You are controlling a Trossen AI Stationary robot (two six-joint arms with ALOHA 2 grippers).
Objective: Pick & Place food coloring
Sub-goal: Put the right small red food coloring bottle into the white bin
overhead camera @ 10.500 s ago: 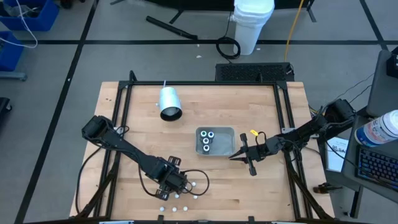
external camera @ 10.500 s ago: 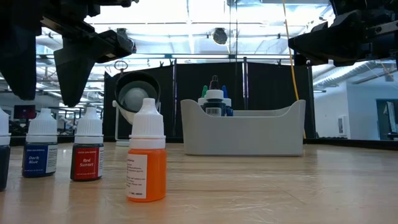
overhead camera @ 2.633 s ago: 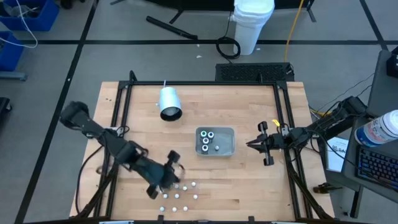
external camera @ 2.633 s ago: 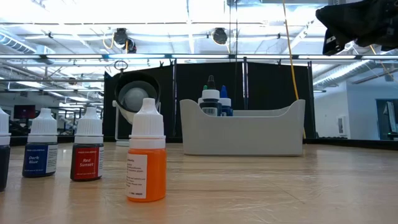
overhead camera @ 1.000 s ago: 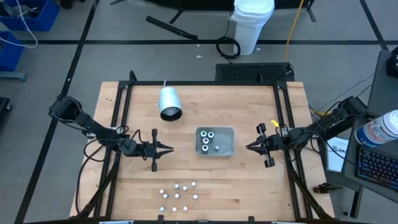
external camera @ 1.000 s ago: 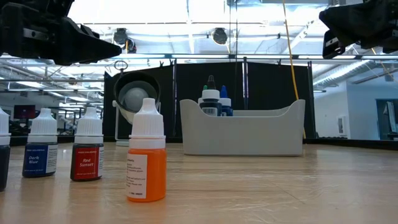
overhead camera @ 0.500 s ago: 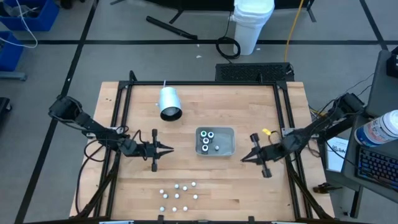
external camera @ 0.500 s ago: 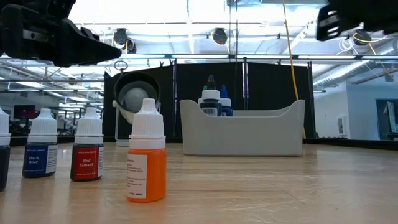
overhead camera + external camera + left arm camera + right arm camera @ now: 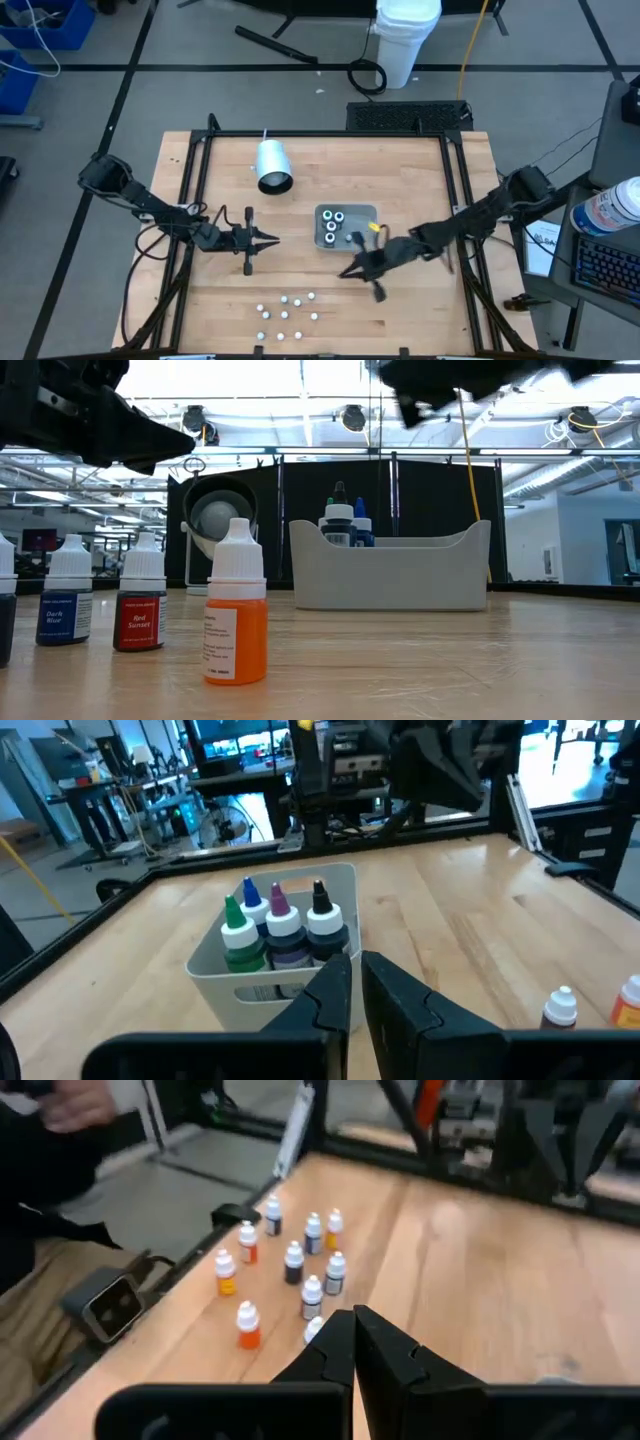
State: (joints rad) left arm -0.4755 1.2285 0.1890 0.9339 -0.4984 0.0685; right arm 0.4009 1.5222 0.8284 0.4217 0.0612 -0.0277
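Note:
Several food coloring bottles (image 9: 285,312) stand upright in a loose group near the table's front edge; they also show in the right wrist view (image 9: 295,1265) and in the low view, where an orange one (image 9: 236,616) is nearest. More bottles (image 9: 283,925) stand in the grey tray (image 9: 372,214) at mid-table. My right gripper (image 9: 343,273) hovers shut and empty off the tray's near side, its fingers (image 9: 353,1325) pointing toward the loose bottles. My left gripper (image 9: 272,238) hangs left of the tray, its fingers (image 9: 357,982) nearly together with nothing between them.
A white cylinder (image 9: 270,165) lies on its side at the far left of the table. Black frame rails (image 9: 195,190) run along the table's edges. A person's hand and dark sleeve (image 9: 60,1120) show beyond the front edge. Bare wood lies between tray and loose bottles.
My right gripper has swung from the table's right edge toward the left and the near edge, passing the tray's near right corner and coming closer to the loose bottles. The bottles in the tray have shifted a little.

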